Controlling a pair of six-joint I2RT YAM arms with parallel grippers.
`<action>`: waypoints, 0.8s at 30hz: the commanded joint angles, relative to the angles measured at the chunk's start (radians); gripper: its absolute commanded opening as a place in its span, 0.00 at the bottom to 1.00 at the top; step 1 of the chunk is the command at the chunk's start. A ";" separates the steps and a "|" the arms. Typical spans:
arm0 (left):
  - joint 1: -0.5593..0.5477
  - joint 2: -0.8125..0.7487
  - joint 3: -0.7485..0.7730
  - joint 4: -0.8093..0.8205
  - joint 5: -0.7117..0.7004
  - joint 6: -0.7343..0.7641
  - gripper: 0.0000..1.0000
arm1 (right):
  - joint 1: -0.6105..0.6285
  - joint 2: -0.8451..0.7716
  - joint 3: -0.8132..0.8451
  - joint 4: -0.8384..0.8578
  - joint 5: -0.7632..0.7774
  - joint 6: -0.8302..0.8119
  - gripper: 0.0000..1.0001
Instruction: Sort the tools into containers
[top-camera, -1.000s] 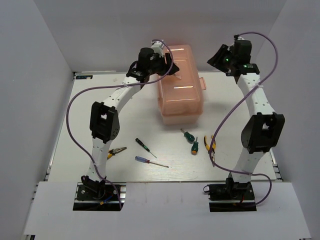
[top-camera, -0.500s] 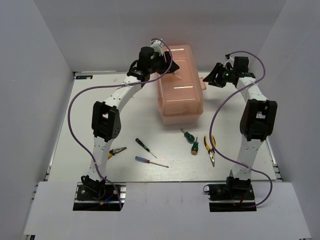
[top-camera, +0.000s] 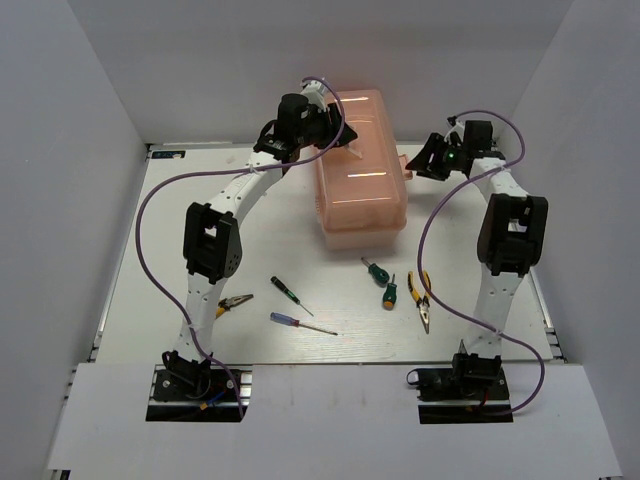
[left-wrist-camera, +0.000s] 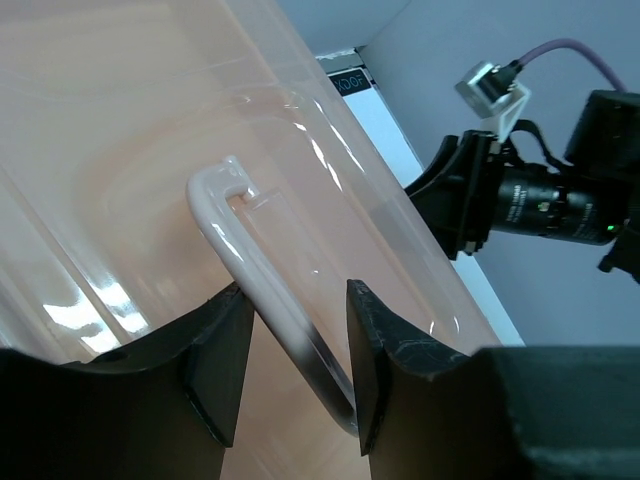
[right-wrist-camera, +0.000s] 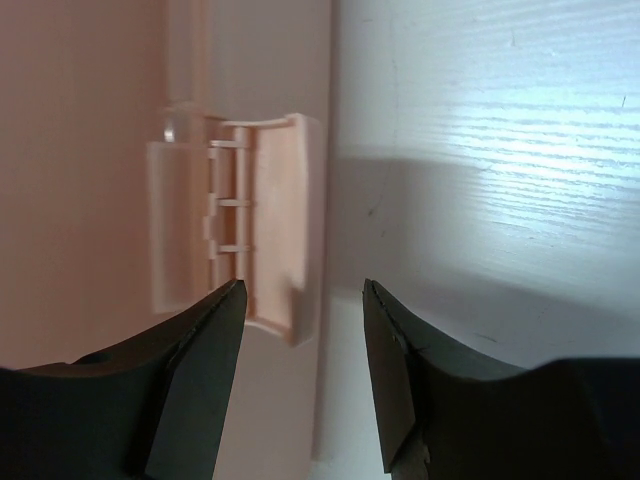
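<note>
The salmon-pink toolbox (top-camera: 360, 185) stands shut at the back middle, so its containers are hidden. My left gripper (top-camera: 343, 140) (left-wrist-camera: 297, 290) straddles the white lid handle (left-wrist-camera: 235, 225), which runs slantwise between the jaws with gaps still showing. My right gripper (top-camera: 422, 165) (right-wrist-camera: 304, 287) is open at the box's right side, just in front of its pink latch (right-wrist-camera: 275, 220). The tools lie on the table in front: two pliers (top-camera: 233, 303) (top-camera: 421, 297), two green stubby screwdrivers (top-camera: 375, 270) (top-camera: 389, 293), a black-green thin screwdriver (top-camera: 288, 292) and a blue-red one (top-camera: 298, 323).
Purple cables (top-camera: 150, 215) loop off both arms. White walls close in the table (top-camera: 250, 260) at the back and on both sides. In the left wrist view the right arm's camera (left-wrist-camera: 530, 195) sits just past the box.
My right arm has swung down and in toward the toolbox's right latch, its jaws wider. My left jaws have narrowed around the lid handle.
</note>
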 joint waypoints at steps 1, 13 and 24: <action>-0.002 0.018 -0.018 -0.098 0.012 -0.002 0.53 | -0.001 0.029 0.004 0.034 0.008 -0.005 0.57; -0.002 0.027 -0.018 -0.107 0.021 -0.002 0.44 | -0.003 0.116 0.010 0.155 -0.124 0.101 0.47; -0.002 0.027 0.014 -0.117 0.021 -0.011 0.27 | -0.012 0.133 -0.014 0.253 -0.219 0.173 0.00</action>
